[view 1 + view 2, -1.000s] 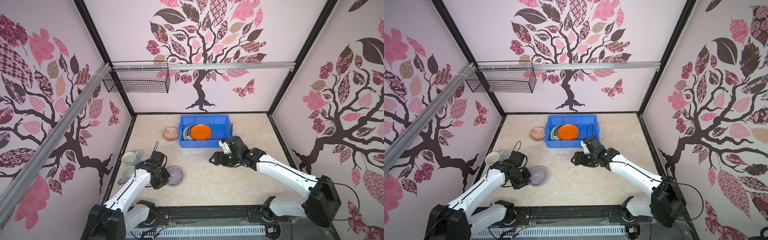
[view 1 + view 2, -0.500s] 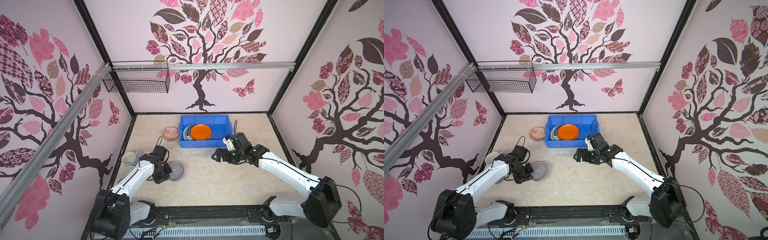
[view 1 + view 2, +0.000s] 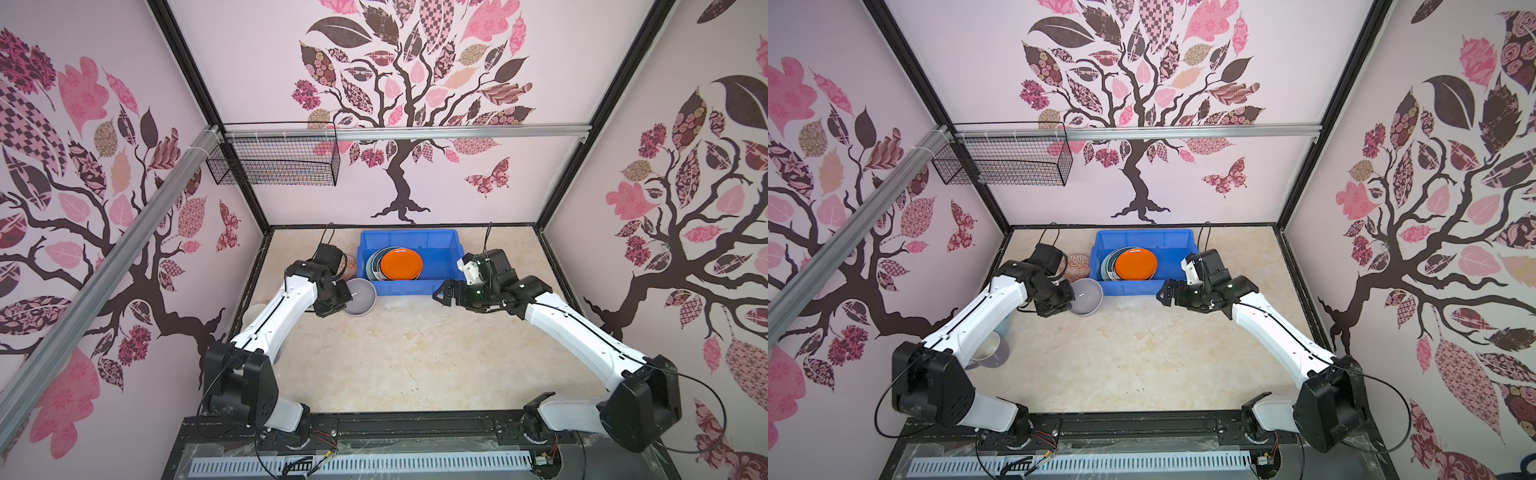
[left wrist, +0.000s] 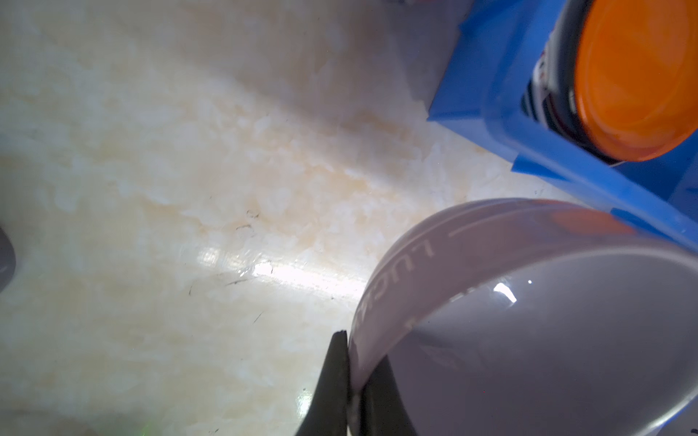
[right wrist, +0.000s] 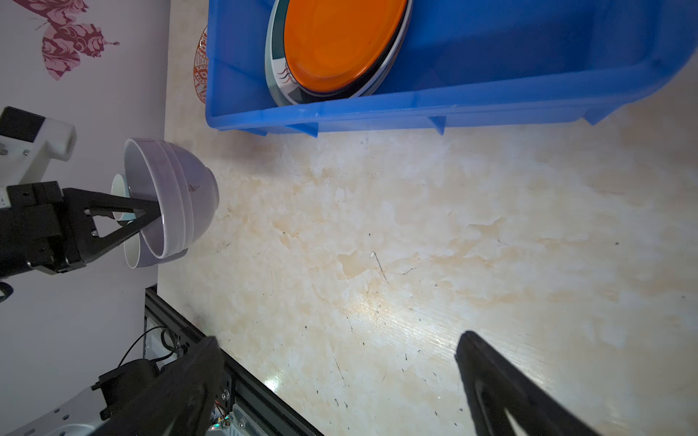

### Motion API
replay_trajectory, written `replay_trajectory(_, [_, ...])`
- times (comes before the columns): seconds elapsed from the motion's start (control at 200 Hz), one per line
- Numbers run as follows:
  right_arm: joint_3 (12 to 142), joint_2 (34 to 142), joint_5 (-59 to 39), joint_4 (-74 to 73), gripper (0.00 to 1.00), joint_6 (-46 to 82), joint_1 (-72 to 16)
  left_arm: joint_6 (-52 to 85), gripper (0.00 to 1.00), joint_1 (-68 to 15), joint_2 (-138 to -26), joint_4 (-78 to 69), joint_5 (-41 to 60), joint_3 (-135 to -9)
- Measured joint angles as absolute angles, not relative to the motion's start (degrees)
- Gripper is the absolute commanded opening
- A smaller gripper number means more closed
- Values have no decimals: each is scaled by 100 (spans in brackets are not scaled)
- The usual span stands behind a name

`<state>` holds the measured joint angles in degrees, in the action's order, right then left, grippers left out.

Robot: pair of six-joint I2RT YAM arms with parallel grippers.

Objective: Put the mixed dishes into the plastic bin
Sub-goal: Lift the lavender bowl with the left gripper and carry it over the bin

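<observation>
Lavender bowl (image 3: 363, 301) hangs from the left claw (image 3: 350, 296), whose jaws are pinched together on its rim. In the left wrist view one finger (image 4: 336, 377) lies against the outside of the wall and its partner is inside. The bowl sits mouth upward and a little tilted, just off the front left corner of the plastic bin (image 3: 409, 287). It is outside the bin and looks raised above the bench (image 3: 395, 353).

Inside the bin, toward its left end, the black plate with orange underside (image 3: 401, 264) lies orange face up on top of a leaning stack. The lighter plates (image 5: 281, 87) beneath it show only as rims. The right half of the bin is bare blue floor.

The orange-patterned bowl (image 3: 1079, 262) stands on the bench just beside the bin's left end wall, partly hidden by the left arm. Two mugs (image 3: 988, 353) stand well apart from the bin, off its front left and close to the side wall, partly under that arm.

The right claw (image 3: 440, 294) hovers near the bin's front right corner, over the bench and outside the bin. Its jaws are spread wide apart with nothing between them.
</observation>
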<state>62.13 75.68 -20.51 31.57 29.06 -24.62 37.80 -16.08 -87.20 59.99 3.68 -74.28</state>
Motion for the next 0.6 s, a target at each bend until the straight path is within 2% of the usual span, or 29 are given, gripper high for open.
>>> replay_trajectory(0.6, [6504,7725,-2018,3524,99,2700,-1806,3557,4,-1750,-12243,6239,685,-11977])
